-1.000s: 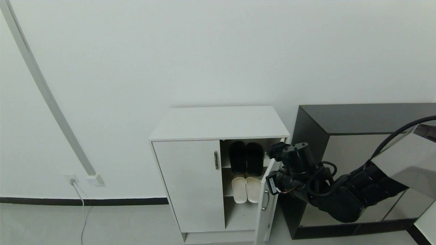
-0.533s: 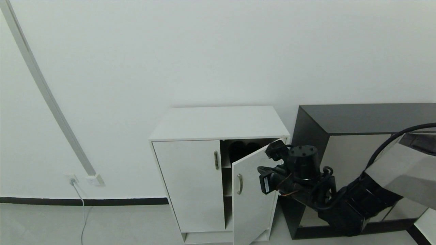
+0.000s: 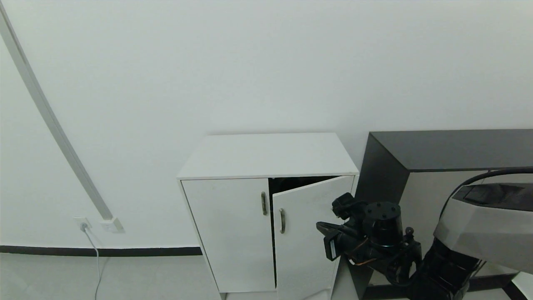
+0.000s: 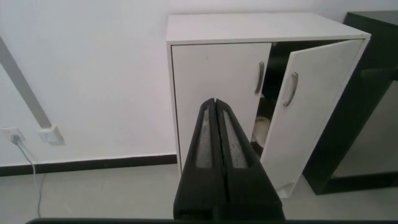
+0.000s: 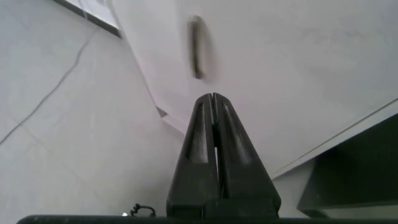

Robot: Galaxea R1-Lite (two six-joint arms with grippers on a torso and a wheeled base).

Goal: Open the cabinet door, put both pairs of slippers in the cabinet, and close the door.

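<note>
Right wrist view shows the right gripper (image 5: 214, 98) with its fingers pressed tight together, holding nothing. Its tips sit close to the door (image 5: 292, 68), near the handle (image 5: 196, 55); I cannot tell if they touch. The door is on the right side of the cabinet (image 3: 266, 154), ajar, with a dark gap beside the other door (image 3: 229, 233). The left gripper (image 4: 215, 102) is closed up and empty too, well back from the cabinet front.

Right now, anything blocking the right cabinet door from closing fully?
Nothing visible. The right door is ajar with a narrow gap at its handle edge; a white slipper shows through it, set back inside. The right gripper, fingers shut, is at the door's outer face.
</note>
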